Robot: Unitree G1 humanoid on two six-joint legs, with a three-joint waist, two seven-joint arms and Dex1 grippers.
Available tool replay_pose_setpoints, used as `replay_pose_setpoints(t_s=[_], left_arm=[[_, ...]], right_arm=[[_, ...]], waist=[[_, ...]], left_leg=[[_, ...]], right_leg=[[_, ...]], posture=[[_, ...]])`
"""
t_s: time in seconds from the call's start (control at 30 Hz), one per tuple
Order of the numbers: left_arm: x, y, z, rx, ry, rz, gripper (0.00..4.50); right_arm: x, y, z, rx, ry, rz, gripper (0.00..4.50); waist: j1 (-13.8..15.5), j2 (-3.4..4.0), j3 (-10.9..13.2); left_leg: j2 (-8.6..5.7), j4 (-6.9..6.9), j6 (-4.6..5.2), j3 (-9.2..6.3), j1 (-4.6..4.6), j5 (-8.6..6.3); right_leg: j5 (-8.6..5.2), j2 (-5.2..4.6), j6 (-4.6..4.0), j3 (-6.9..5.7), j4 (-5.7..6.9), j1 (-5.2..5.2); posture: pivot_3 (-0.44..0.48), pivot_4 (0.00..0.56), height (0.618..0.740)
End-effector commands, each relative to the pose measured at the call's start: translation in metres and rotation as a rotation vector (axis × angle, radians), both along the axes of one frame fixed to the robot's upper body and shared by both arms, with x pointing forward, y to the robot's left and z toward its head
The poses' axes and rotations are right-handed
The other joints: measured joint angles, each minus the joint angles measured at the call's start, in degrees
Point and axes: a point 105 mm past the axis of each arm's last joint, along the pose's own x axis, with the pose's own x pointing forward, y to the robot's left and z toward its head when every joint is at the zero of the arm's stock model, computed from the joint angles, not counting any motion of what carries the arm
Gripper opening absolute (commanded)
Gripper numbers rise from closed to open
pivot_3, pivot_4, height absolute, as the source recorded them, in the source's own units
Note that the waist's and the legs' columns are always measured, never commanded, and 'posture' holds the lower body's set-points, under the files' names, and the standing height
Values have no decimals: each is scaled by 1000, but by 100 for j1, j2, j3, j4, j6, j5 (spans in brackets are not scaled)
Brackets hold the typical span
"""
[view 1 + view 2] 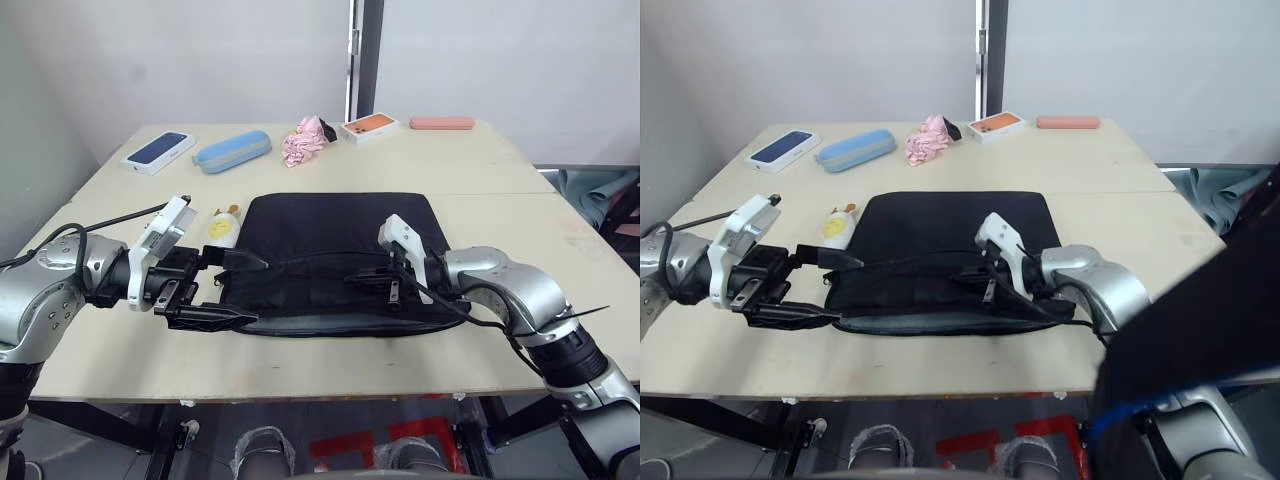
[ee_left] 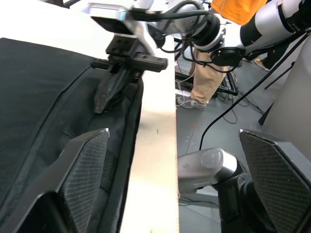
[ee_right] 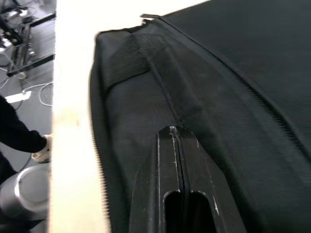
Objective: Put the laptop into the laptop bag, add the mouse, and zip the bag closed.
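Laptop bag [image 1: 335, 262] lies flat mid-desk [image 1: 480, 175], long axis across me, zipper edge toward the near rim. My left tool [image 1: 205, 290] stands wide open at the bag's left near corner, gripping nothing; I read it as ready to steady that corner. My right tool [image 1: 372, 282] is pinched together on the bag's fabric near the zipper line, probably to draw it along.

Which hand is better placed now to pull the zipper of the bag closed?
Probably the right hand: it is shut over the front part of the bag, by the zipper line. The left hand is open at the bag's left corner, so it could steady it.
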Motion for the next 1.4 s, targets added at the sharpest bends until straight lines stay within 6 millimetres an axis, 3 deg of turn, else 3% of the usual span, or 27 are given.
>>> replay_pose_setpoints(t_s=[0.03,0.23,0.6,0.87,0.97,1.17,1.4], left_arm=[[-5,-2,10,-1,-43,-6,4500],[-6,-2,11,1,-46,4,4500],[-6,2,11,-13,-49,33,4500],[6,22,18,-96,-47,163,4500],[28,41,18,-164,-46,319,4500],[103,98,-10,-141,-40,851,4500],[160,135,-32,-121,64,1239,4500]], right_arm=[[11,3,9,6,-52,-21,17],[15,11,-1,-30,-27,-2,17],[22,6,-46,-263,2,3,17],[26,12,-38,-227,0,18,17],[27,12,-37,-219,1,18,17],[32,10,-35,-206,8,3,17],[34,8,-33,-206,5,-7,17]], waist=[[-4,0,0],[-12,0,0],[-70,-4,-11],[-71,-5,-18],[-79,-3,-20],[-86,-7,-25],[-68,-27,-34]], left_leg=[[0,1,0,0,2,0],[0,7,-1,-2,2,0],[0,6,-4,-2,45,-1],[-3,1,-7,-2,86,-3],[-3,0,-7,-3,88,-3],[-3,-5,-8,-9,91,-3],[-6,-3,-8,-13,87,-3]], right_leg=[[0,0,0,1,4,0],[0,0,0,2,17,-2],[1,2,-1,10,39,17],[1,4,-1,21,40,49],[2,7,-3,22,41,49],[3,13,-1,26,40,48],[12,15,5,28,38,47]], posture=[[0,150,740],[0,150,740],[0,150,740],[0,150,740],[0,150,740],[0,150,740],[0,150,740]])
